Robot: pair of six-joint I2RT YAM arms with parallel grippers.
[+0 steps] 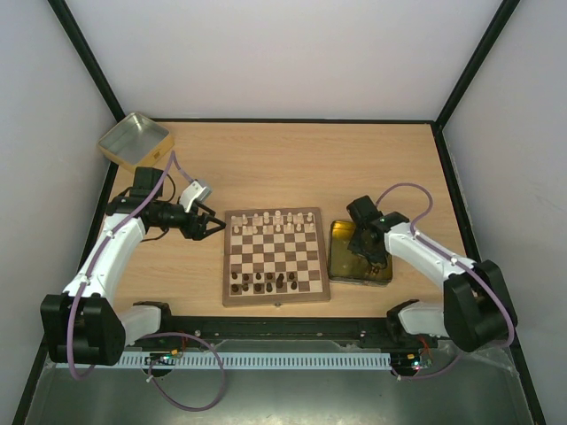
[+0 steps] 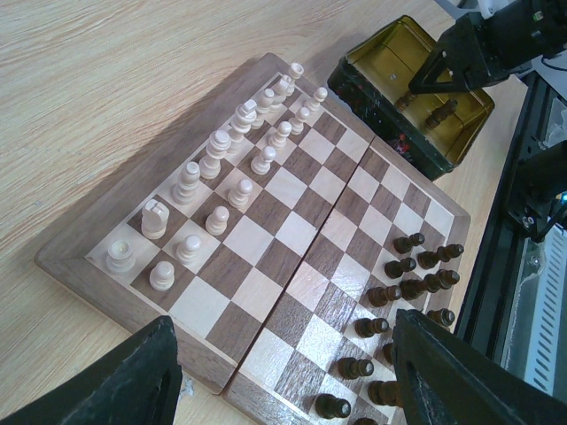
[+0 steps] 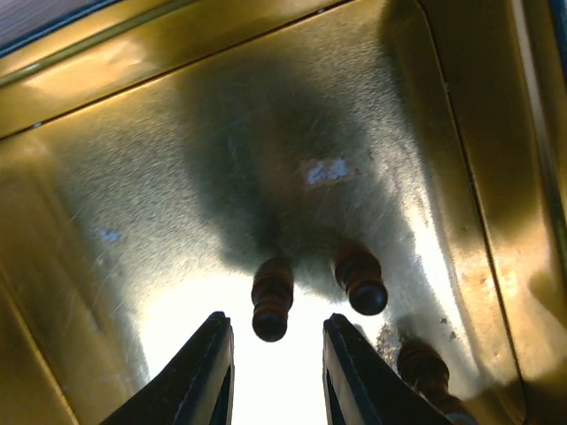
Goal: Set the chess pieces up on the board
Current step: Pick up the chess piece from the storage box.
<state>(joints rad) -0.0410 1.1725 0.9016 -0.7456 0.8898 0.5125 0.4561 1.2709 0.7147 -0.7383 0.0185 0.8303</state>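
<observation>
**Cream side set, dark side part-filled**

A far tin (image 1: 133,142) sits at the table's back left corner. The left gripper (image 1: 211,223) hangs just beside the board (image 1: 275,298), at its left edge. Its jaws are apart and it grasps nothing. Cream pieces (image 1: 270,221) stand in two rows along the board's far side, seemingly complete or nearly so. Dark pieces (image 1: 261,282) fill the left part of the two near rows, and squares toward the right are bare. Right of the board lies the tin (image 3: 133,53), with at least three loose pieces (image 3: 270,305) on its floor. The right gripper (image 3: 273,372) is down inside it, released, one piece just ahead of its gap. I judge well over half done, with the last dark pieces left to place.
</observation>
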